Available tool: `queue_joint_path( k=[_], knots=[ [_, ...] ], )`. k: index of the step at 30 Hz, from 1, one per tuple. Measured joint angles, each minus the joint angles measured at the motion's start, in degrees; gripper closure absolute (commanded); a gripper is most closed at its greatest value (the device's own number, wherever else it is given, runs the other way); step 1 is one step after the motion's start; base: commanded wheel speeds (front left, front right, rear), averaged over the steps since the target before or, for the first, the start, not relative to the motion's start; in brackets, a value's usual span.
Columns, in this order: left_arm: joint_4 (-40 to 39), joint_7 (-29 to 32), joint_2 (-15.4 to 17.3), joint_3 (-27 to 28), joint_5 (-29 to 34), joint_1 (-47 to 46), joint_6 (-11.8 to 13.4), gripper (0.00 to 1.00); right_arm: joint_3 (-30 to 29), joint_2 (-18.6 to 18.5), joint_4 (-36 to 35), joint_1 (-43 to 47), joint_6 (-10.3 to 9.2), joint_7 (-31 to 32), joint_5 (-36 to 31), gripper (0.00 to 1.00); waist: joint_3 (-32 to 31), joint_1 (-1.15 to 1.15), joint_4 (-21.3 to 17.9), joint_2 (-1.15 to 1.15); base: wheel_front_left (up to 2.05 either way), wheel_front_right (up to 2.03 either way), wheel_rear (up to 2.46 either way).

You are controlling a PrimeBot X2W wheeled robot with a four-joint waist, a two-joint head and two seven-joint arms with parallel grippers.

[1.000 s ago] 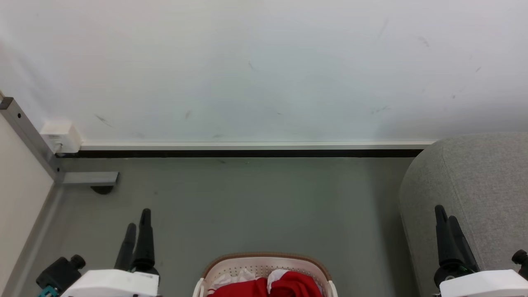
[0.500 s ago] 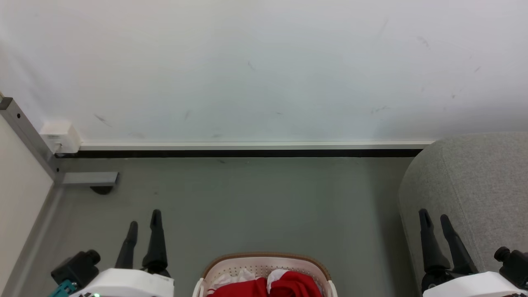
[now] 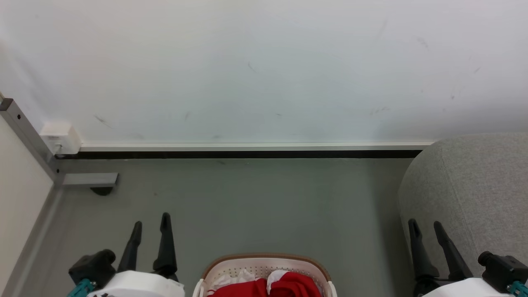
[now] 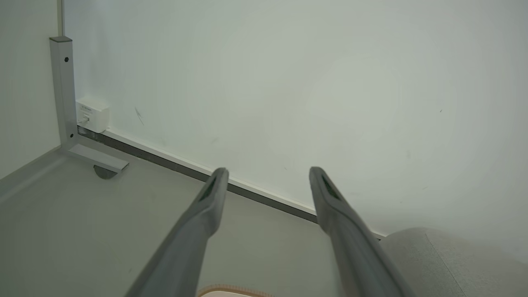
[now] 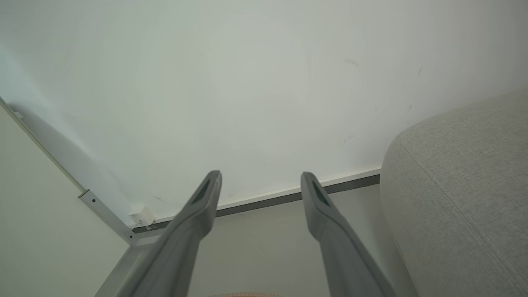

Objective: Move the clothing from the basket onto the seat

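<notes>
Red clothing [image 3: 288,286] with white patches lies heaped in the basket [image 3: 266,256], which stands on the grey floor [image 3: 268,198] between the two hands, further back than their fingertips. Its brown rim and perforated white wall show above the heap. None of the clothing lies on the seat [image 3: 474,185].

The left hand [image 3: 152,220] hangs just to the left of the basket, apart from it. It is released, its two dark fingers parted and gripping nothing. From its own wrist camera a sliver of the brown rim shows low between the finger bases, and the seat's rounded corner sits off to the right past the right finger.

The right hand [image 3: 425,223] hangs to the right of the basket, also released, with its fingers spread and nothing between them. The light-grey fabric seat bulges immediately to this hand's right. In the head view the fingers overlap the seat's edge, but I cannot tell whether they touch it.

Ahead of both hands the floor runs to a dark skirting strip [image 3: 247,153] at the foot of a scuffed white wall [image 3: 264,70]. Far ahead and to the left of the left hand stands a metal post [image 3: 24,132], with a small white box [image 3: 60,136] on the wall beside it
</notes>
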Motion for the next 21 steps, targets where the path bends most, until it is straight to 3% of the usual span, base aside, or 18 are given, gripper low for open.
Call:
queue_joint_path(
  k=[21],
  knots=[
    [0.3,-2.9,0.1,-1.2,9.5,0.2,0.9,0.0,2.4,0.2,1.2,-0.9,0.0,-2.7,-8.5,0.0,-0.1,0.0,-0.1,0.0,0.0,0.0,0.0]
  ],
)
